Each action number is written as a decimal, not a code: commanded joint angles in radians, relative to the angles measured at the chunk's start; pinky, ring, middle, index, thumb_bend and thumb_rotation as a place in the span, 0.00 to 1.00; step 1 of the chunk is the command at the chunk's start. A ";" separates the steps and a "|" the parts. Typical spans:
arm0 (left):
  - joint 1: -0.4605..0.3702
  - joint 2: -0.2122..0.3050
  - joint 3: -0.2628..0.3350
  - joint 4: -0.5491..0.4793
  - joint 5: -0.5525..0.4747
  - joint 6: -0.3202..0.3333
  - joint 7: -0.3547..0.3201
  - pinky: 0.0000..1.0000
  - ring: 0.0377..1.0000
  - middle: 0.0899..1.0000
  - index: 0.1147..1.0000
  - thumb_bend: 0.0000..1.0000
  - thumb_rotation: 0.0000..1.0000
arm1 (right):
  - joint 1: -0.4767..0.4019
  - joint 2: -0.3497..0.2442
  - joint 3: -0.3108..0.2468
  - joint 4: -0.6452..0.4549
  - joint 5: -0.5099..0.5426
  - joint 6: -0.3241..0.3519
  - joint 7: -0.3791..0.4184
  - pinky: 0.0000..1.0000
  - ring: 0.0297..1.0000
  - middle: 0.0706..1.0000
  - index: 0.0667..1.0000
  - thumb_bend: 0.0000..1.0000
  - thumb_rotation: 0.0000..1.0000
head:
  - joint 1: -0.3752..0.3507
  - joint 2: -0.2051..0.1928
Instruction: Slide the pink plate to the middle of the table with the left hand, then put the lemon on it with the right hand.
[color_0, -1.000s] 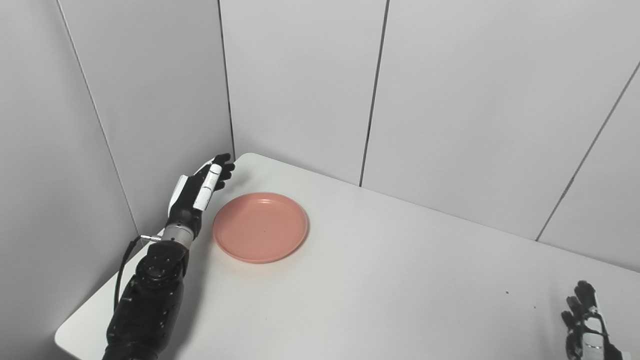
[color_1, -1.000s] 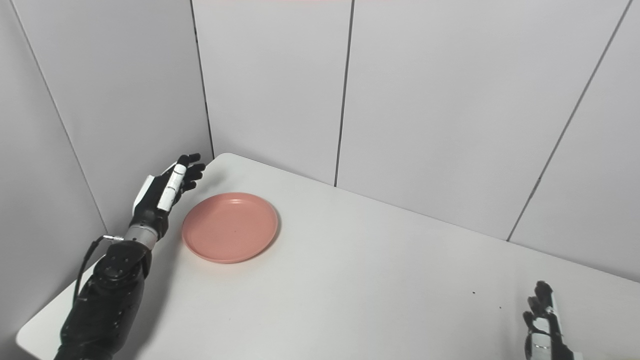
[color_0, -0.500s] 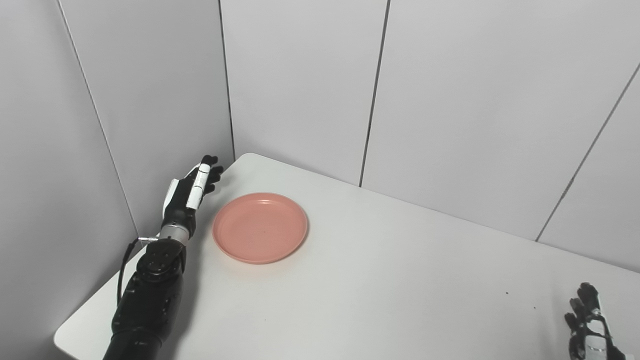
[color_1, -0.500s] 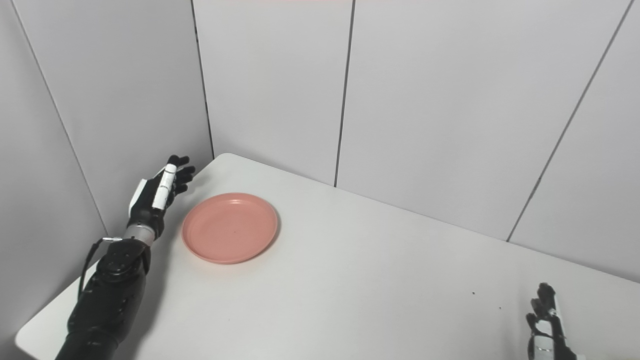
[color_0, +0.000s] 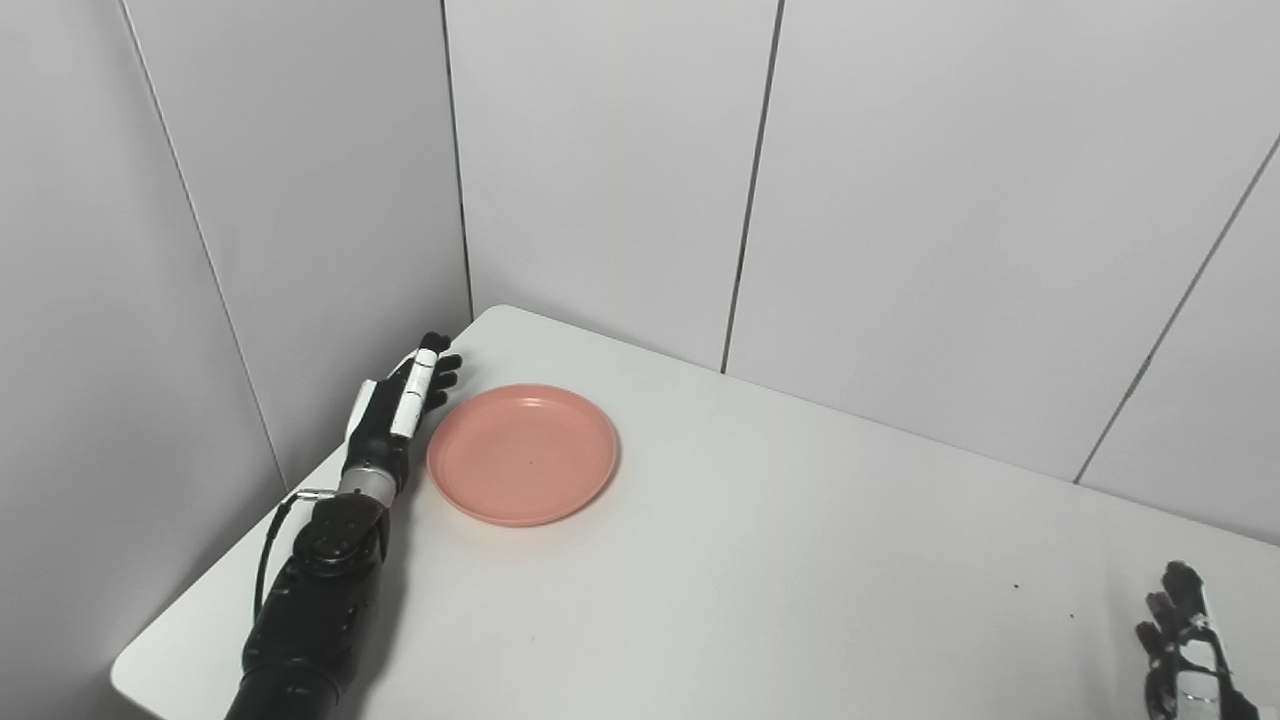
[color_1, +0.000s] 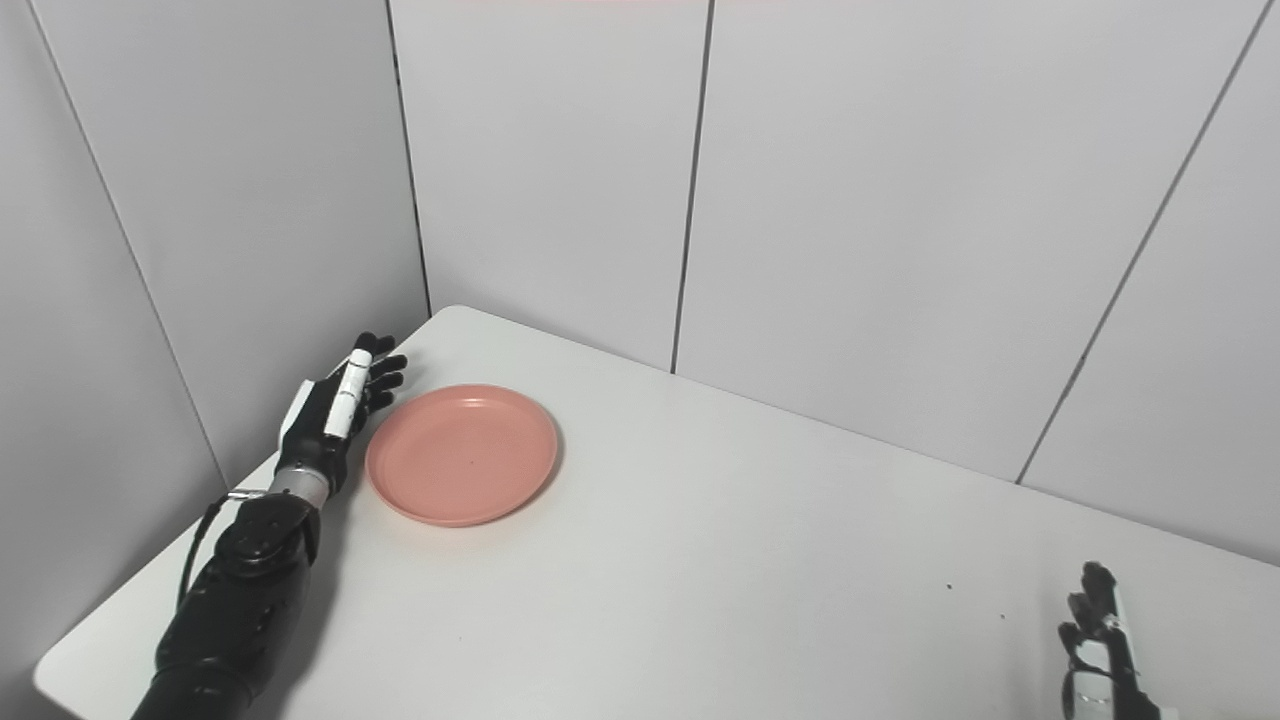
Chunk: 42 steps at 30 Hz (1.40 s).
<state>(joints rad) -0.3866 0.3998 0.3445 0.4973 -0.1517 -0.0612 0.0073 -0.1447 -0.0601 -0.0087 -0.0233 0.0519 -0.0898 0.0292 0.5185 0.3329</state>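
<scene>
Change since earlier frame: left hand (color_0: 400, 410) sits lower and closer to the pink plate's left rim than half a second ago; plate unmoved; right hand barely shifted.
Left hand: left of frame centre, fingers extended and slightly apart, holding nothing, edge-on just beside the plate's left rim; contact cannot be told.
Left arm: black, enters from the bottom left, lying along the left edge of the desk.
Pink plate (color_0: 522, 452): flat on the desk, left of frame centre, near the far left corner, empty.
Right hand (color_0: 1185, 640): lower right corner, partly cut by the frame edge, fingers pointing up and apart, holding nothing, well apart from the plate.
Desk (color_0: 760, 560): white, fills the lower frame.
Wall panels (color_0: 900, 200): grey, behind and left of the desk.
</scene>
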 joint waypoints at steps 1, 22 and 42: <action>-0.040 0.000 -0.006 -0.002 -0.019 -0.040 -0.016 0.88 0.85 0.81 0.80 0.63 1.00 | -0.014 0.001 -0.003 -0.043 -0.002 -0.046 0.003 1.00 1.00 1.00 0.96 0.52 1.00 | -0.004 0.004; -0.048 -0.095 -0.083 0.022 -0.057 -0.064 -0.047 0.87 0.85 0.82 0.81 0.64 1.00 | 0.001 0.023 -0.003 -0.068 -0.015 -0.020 -0.016 1.00 1.00 0.99 0.95 0.51 1.00 | -0.022 0.026; -0.029 -0.204 -0.194 -0.066 -0.043 -0.035 -0.050 0.84 0.85 0.83 0.82 0.59 1.00 | 0.007 0.058 -0.001 -0.103 -0.024 0.018 -0.031 1.00 0.98 0.96 0.93 0.50 1.00 | -0.070 0.049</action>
<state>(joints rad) -0.3949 0.2284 0.1815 0.4394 -0.1956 -0.1168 -0.0153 -0.1194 -0.0059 -0.0077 -0.0875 0.0291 -0.0752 0.0027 0.4495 0.3819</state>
